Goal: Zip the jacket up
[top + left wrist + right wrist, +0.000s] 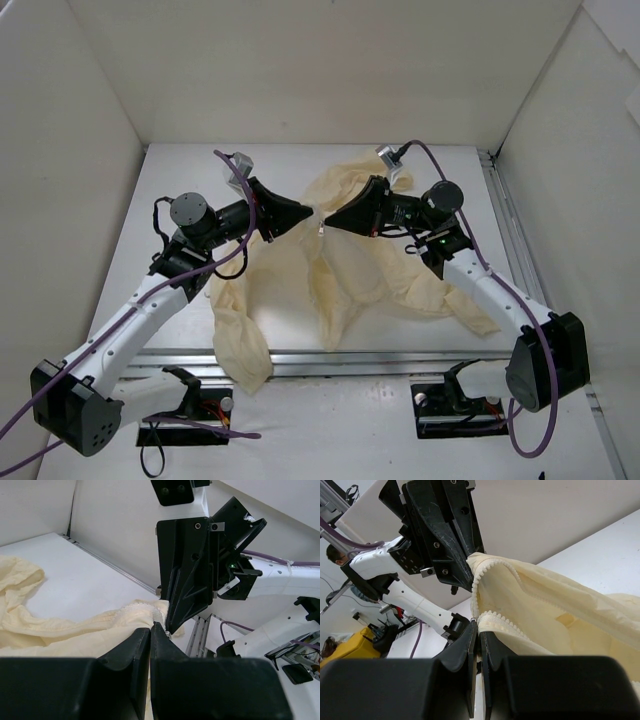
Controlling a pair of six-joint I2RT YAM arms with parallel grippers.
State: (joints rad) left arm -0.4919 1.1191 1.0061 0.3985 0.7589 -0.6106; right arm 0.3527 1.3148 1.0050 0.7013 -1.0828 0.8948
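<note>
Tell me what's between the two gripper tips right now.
A short run of toothed zipper edge of the jacket spans from the left gripper to the right gripper, both shut on it. The right wrist view shows it.

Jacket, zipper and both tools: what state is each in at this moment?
jacket: crumpled, one edge held up between the tools.
zipper: open, teeth apart.
left tool: shut on the jacket's zipper edge.
right tool: shut on the jacket's zipper edge.
</note>
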